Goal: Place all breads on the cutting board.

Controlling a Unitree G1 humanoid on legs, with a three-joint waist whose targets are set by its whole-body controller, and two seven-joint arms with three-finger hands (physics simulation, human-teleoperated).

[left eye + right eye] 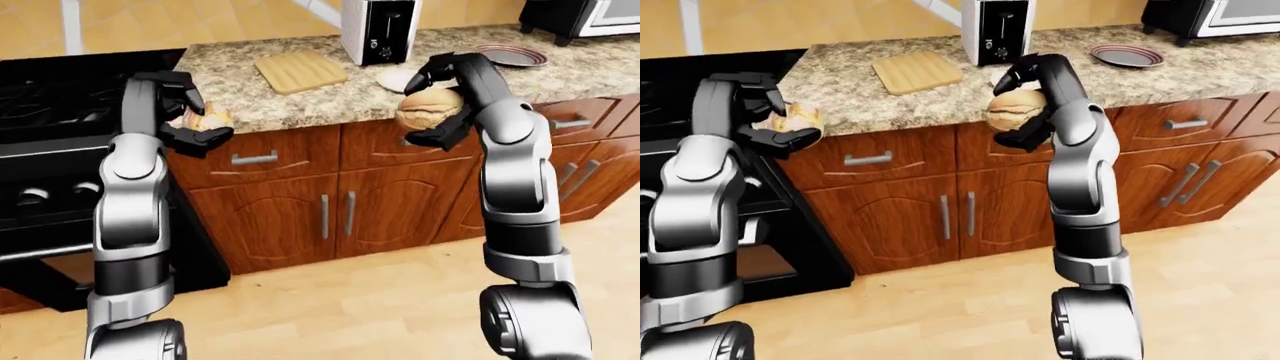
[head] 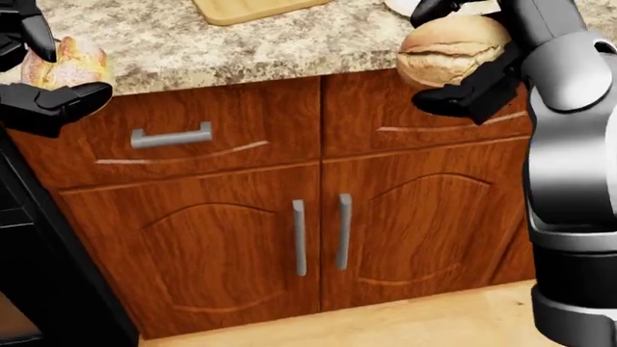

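A pale wooden cutting board (image 1: 299, 70) lies bare on the granite counter (image 1: 245, 105), left of the toaster. My right hand (image 1: 436, 106) is shut on a round crusty loaf (image 1: 428, 110), held in the air just off the counter's near edge, in front of the cabinet. My left hand (image 1: 192, 114) is shut on a smaller golden bread (image 1: 208, 118), also off the counter's edge, beside the stove. In the head view the loaf (image 2: 451, 48) is at the upper right and the small bread (image 2: 67, 61) at the upper left; the board (image 2: 252, 9) shows only at the top edge.
A silver toaster (image 1: 380, 30) stands right of the board, with a bare white plate (image 1: 393, 78) below it. A grey plate (image 1: 512, 55) and a microwave (image 1: 580, 15) sit further right. A black stove (image 1: 50, 105) fills the left. Wooden cabinet doors (image 2: 318, 231) face me.
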